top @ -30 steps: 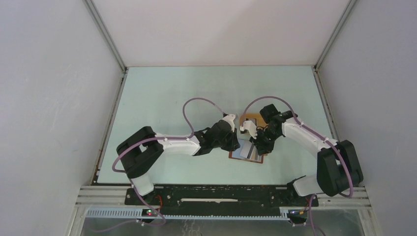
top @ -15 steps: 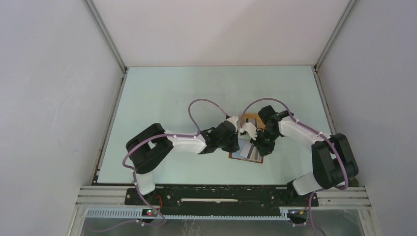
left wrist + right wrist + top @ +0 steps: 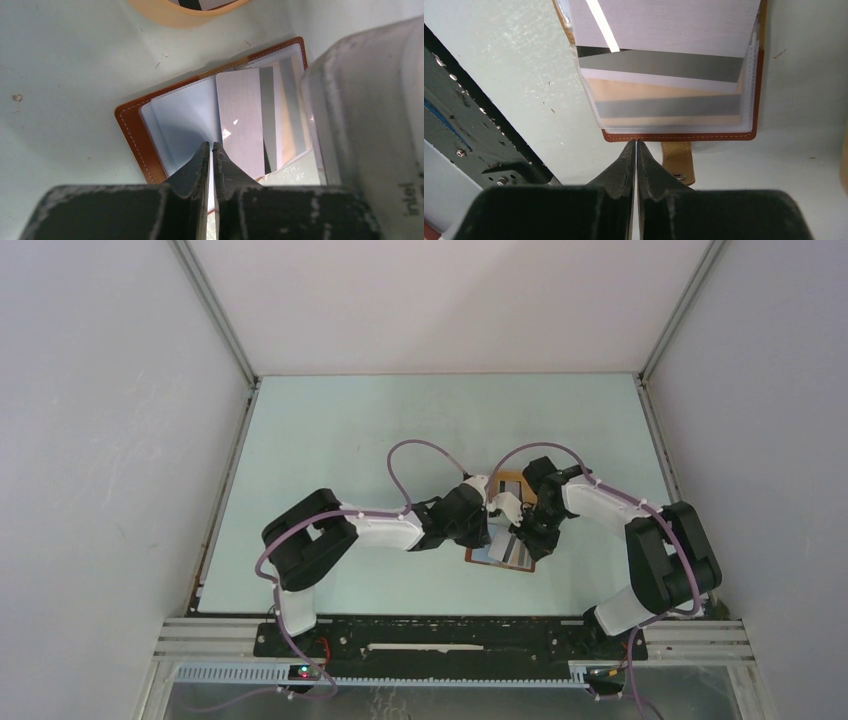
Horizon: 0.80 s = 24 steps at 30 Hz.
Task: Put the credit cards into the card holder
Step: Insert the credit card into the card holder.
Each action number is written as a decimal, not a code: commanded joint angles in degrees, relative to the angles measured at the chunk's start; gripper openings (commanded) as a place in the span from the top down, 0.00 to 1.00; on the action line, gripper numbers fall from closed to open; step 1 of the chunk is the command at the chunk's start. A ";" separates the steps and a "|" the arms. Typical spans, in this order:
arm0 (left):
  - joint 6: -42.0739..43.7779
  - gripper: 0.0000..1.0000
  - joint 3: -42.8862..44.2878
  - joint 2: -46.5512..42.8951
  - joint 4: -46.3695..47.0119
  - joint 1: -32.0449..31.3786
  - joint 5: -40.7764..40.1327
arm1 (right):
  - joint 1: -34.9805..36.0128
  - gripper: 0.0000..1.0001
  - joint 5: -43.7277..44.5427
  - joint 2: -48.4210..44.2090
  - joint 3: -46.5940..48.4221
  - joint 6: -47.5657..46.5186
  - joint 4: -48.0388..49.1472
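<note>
Left gripper [image 3: 210,146]: I read the fingers as pressed almost together, tips over the holder's clear sleeves. A pale sliver sits in the slit, and I cannot tell whether it is gripped.
Card holder [image 3: 131,125]: reddish-brown, lying open on the table [image 3: 60,75] between the 2 grippers.
Credit cards [image 3: 239,120]: 1 grey card with a dark stripe lies on the sleeves.
Tray [image 3: 175,12]: orange, just beyond the holder.
Right gripper [image 3: 635,145]: fingers together, tips at the holder's stitched edge, beside the snap strap [image 3: 679,162].
</note>
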 commanded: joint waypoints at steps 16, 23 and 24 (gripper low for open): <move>-4.64 0.90 -0.62 0.86 4.89 -0.47 3.64 | -3.88 0.91 -3.94 -0.98 -1.61 -1.59 3.11; -5.52 0.90 -1.74 0.23 6.06 -0.47 3.05 | -4.20 0.91 -4.71 -1.91 -2.84 -3.94 3.97; -5.55 0.90 -1.97 -0.28 6.37 -0.40 2.93 | -4.18 0.92 -4.79 -1.85 -2.84 -4.03 3.90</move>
